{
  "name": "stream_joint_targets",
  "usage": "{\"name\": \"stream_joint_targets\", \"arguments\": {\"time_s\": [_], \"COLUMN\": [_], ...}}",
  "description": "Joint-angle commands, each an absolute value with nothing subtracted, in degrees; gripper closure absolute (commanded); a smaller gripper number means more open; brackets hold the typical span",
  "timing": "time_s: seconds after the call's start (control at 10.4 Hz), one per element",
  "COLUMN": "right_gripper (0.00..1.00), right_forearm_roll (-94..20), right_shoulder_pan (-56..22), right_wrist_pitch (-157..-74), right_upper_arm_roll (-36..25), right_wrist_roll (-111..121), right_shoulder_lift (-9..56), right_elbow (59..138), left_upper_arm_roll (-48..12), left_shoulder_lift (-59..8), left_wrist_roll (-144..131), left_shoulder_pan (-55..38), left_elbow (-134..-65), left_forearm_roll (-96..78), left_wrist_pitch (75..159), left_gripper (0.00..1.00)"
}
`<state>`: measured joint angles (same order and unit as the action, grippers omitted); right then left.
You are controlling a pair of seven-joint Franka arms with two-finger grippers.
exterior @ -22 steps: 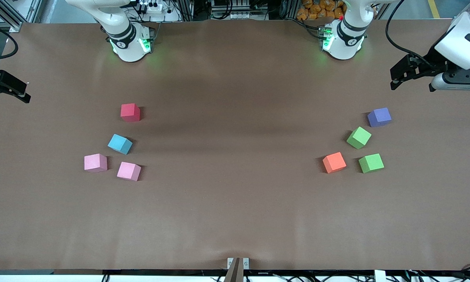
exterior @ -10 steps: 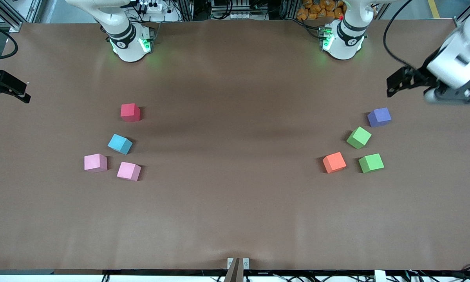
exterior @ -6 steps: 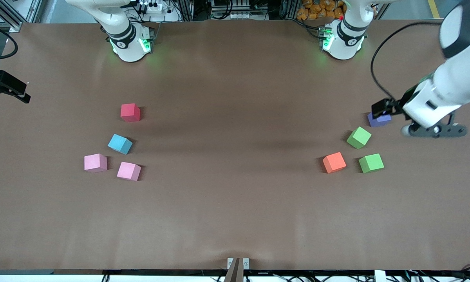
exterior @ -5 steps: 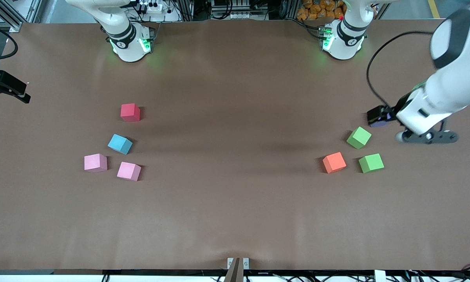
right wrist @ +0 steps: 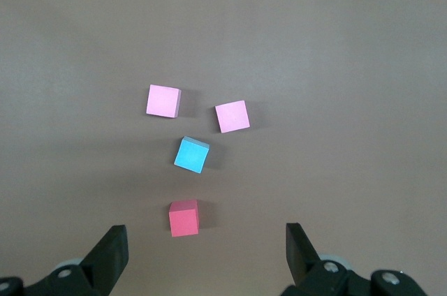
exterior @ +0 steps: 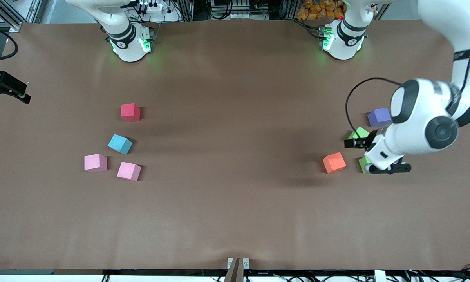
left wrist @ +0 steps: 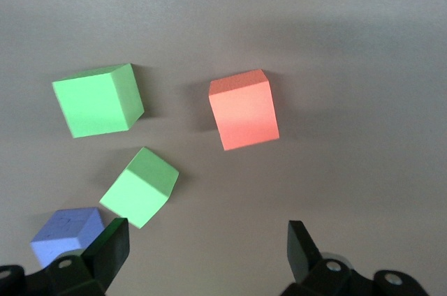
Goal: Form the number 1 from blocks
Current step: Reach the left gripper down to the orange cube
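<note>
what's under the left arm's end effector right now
The open left end effector hangs over the two small green foam cubes, beside the orange foam cube. From the front, the arm covers most of both green cubes.

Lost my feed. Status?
Left end effector open over green blocks. Right end effector open, waiting. Blocks scattered, none placed. Purple cube close by.

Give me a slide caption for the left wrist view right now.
Open left gripper over two green blocks, an orange block and a purple cube.
</note>
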<state>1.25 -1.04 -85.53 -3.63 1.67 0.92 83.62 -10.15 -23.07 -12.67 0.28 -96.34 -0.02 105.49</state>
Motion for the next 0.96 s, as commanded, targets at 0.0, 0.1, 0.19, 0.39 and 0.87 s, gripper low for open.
{"name": "stream_joint_targets", "arguments": {"time_s": [0.0, 0.1, 0.19, 0.39, 0.87], "right_gripper": [0.00, 0.00, 0.00, 0.00, 0.00], "right_forearm_roll": [0.2, -0.8, -0.9, -0.9, -1.1], "right_shoulder_pan": [-0.9, -0.8, -0.8, -1.0, -2.4], "right_wrist_pitch": [-86.0, -86.0, -86.1, -87.6, -97.0], "right_upper_arm_roll": [-3.5, -3.5, -3.5, -3.5, -3.4], "right_wrist_roll": [1.1, 1.1, 1.1, 1.2, 1.4], "right_shoulder_lift": [2.1, 2.5, 3.0, 3.5, 3.6], "right_elbow": [82.9, 83.0, 82.9, 83.1, 89.5], "left_upper_arm_roll": [-10.0, -10.0, -10.0, -10.0, -10.0], "left_shoulder_lift": [-24.7, -25.0, -26.0, -29.0, -33.5], "left_wrist_roll": [-14.3, -15.5, -17.8, -20.3, -24.7], "left_shoulder_pan": [0.3, 0.3, -0.2, -0.5, -1.1], "left_elbow": [-97.0, -98.8, -99.1, -99.1, -99.2], "left_forearm_roll": [0.4, 0.4, 0.4, 0.4, 2.4], "left_wrist_pitch": [109.7, 113.3, 115.3, 118.5, 122.1], "left_gripper": [0.00, 0.00, 0.00, 0.00, 0.00]}}
